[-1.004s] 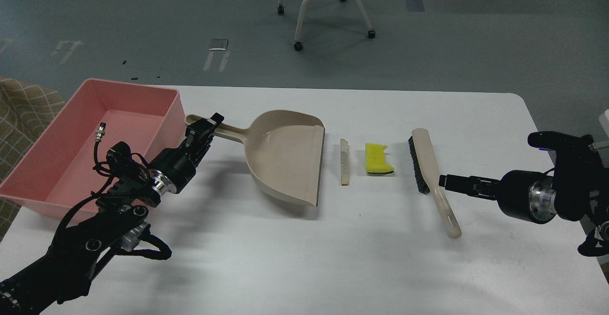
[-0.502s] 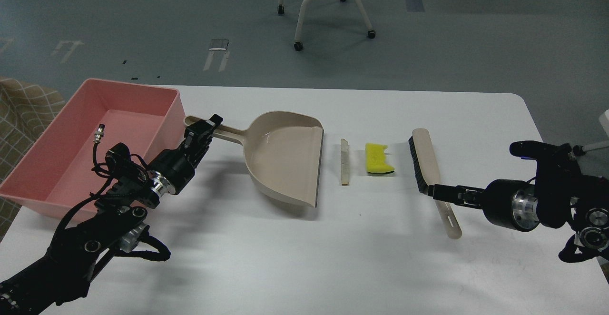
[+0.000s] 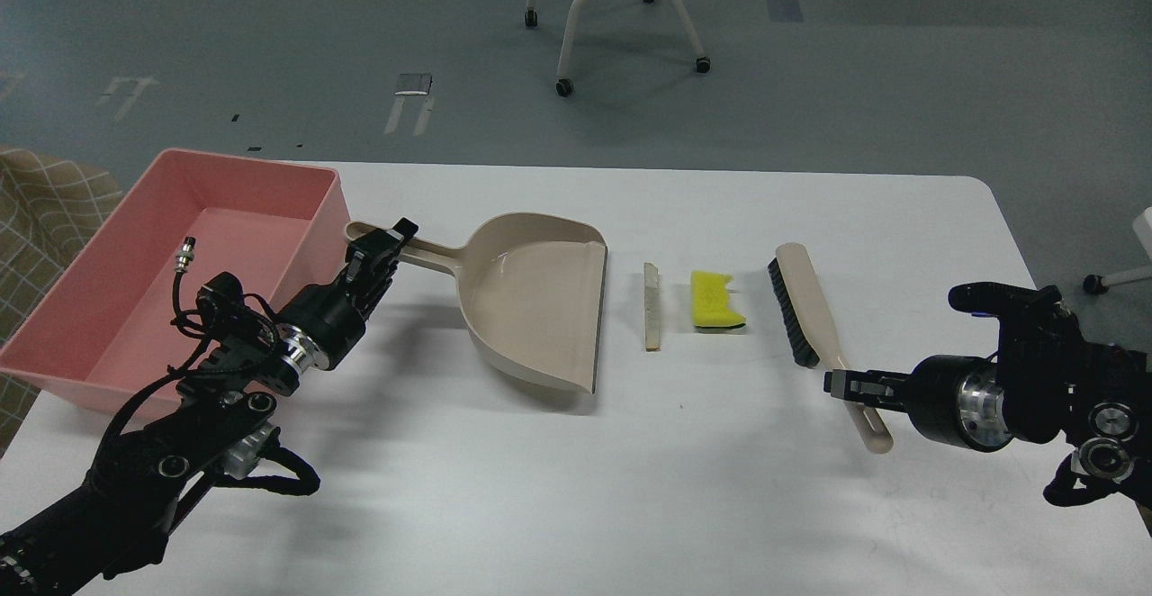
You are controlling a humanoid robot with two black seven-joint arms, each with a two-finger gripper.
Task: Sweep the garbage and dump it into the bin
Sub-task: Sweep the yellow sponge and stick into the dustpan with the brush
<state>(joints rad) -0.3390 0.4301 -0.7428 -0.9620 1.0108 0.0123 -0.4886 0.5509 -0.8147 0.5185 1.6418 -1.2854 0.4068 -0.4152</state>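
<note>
Right gripper (image 3: 841, 383) now clamps brush handle (image 3: 859, 411), garbage (image 3: 715, 301) left of it

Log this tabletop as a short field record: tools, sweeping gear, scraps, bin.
left tool: on the dustpan handle
right tool: at the brush handle, grip unclear
garbage: sponge piece and whitish slice, on the table between dustpan mouth and brush bristles
bin: pink, left of the dustpan, no scraps inside
</note>
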